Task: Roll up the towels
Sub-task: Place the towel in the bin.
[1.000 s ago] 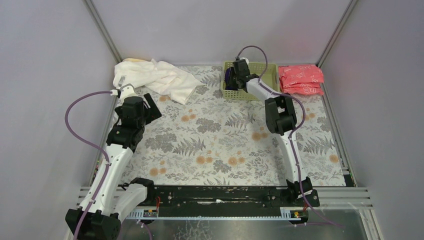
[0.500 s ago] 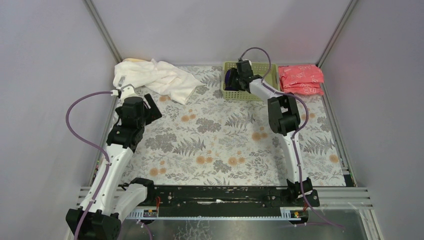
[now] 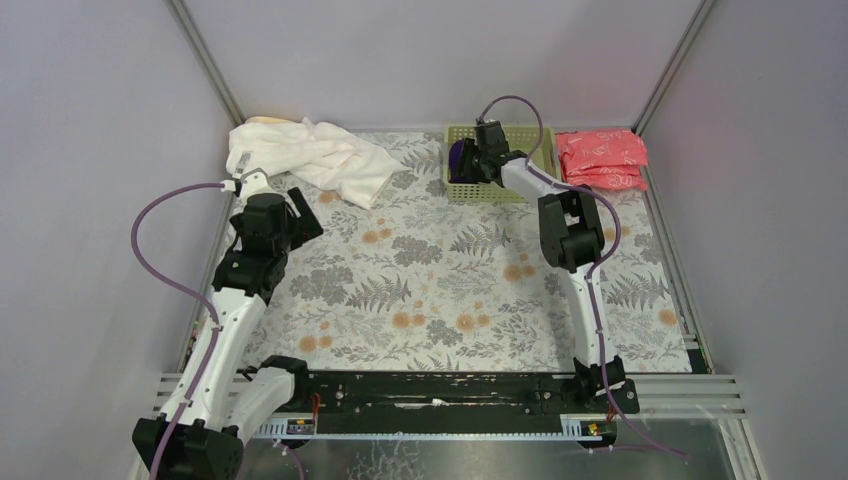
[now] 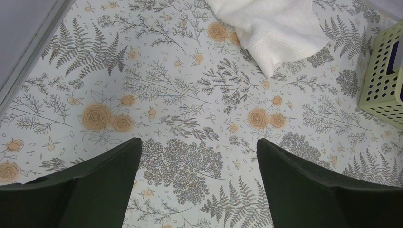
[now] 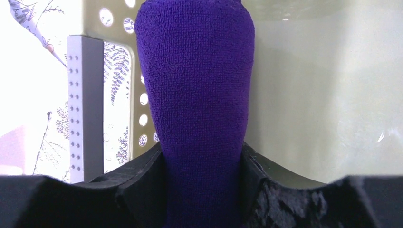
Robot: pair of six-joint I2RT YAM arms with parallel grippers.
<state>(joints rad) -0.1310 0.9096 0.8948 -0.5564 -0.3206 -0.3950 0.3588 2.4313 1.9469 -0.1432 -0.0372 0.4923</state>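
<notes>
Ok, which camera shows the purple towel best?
Right wrist: the purple towel fills the middle of the frame, between the right gripper's fingers. The top view shows a small dark patch in the green basket; the left wrist, a sliver through the basket's side.

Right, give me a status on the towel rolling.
Done: the purple towel looks rolled and sits in the green basket. In hand: the right gripper holds that roll between its fingers inside the basket. Left: the white towel lies crumpled at the far left, a pale yellow towel peeking from behind it, neither rolled yet; the left gripper hovers open over the mat.
</notes>
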